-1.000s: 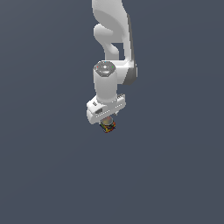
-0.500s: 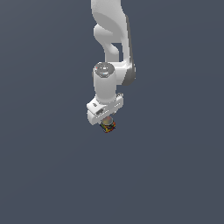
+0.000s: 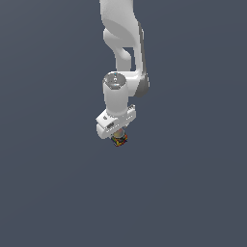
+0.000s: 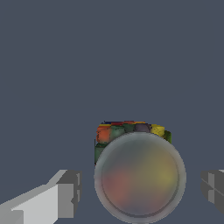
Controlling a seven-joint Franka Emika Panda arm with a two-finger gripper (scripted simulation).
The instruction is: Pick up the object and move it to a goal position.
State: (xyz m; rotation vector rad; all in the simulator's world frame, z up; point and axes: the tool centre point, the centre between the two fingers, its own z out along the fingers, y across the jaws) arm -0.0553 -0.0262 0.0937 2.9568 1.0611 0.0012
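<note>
The object [image 3: 118,140] is a tiny blocky item with red, yellow, green and dark patches. It sits right under the white gripper [image 3: 117,135], between the fingers. In the wrist view the object [image 4: 127,130] shows as a band of coloured patches. A hazy translucent sphere [image 4: 140,177] covers most of it. One grey finger [image 4: 70,192] stands on one side and the other finger [image 4: 212,186] at the opposite edge. The gripper [image 4: 141,186] looks open around the object.
The white arm [image 3: 123,43] comes down from the top of the exterior view. Everything around it is plain dark grey with no visible edges or other objects.
The arm and gripper have drifted very slightly downward in the exterior view, and the object has stayed under the gripper.
</note>
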